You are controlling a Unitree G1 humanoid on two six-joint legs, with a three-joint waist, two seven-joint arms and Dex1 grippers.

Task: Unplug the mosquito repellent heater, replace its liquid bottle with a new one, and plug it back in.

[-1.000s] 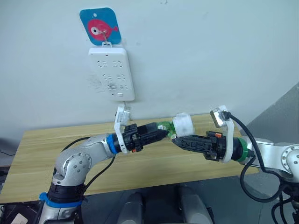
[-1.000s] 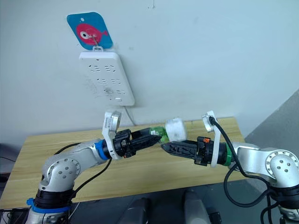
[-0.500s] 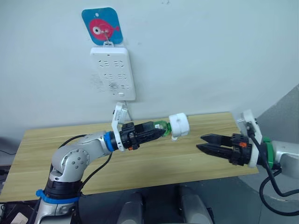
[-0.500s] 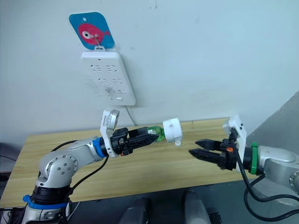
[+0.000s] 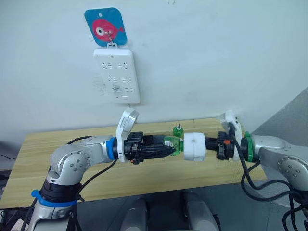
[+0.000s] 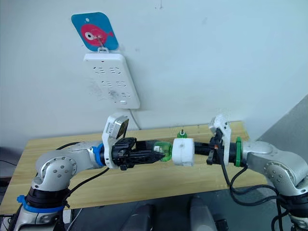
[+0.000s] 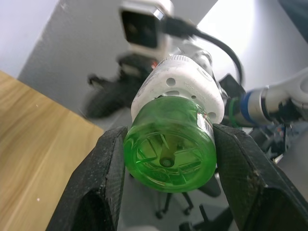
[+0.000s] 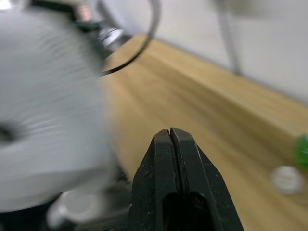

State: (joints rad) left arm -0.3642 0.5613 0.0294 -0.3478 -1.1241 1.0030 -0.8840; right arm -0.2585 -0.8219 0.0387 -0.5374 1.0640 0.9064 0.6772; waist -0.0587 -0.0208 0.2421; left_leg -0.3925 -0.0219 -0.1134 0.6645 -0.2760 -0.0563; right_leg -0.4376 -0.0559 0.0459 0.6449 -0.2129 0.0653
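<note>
The white mosquito repellent heater (image 5: 195, 147) hangs in the air above the table, screwed onto a green liquid bottle (image 7: 168, 154). My left gripper (image 5: 171, 148) is shut on that bottle, one finger on each side, and holds it level. From the opposite side my right gripper (image 5: 208, 143) is shut with nothing between its fingers (image 8: 169, 144). Its tips sit at the heater's far end, and whether they touch it I cannot tell. A second small green bottle (image 5: 178, 129) stands upright on the table behind the heater.
The white power strip (image 5: 117, 74) hangs on the wall from a blue fish-print hook (image 5: 106, 27), its cord dropping behind the wooden table (image 5: 159, 168). The wall runs along the table's far edge.
My right gripper closed and swung back in from the right to the heater's end. My left gripper shifted slightly right and levelled the bottle and heater.
</note>
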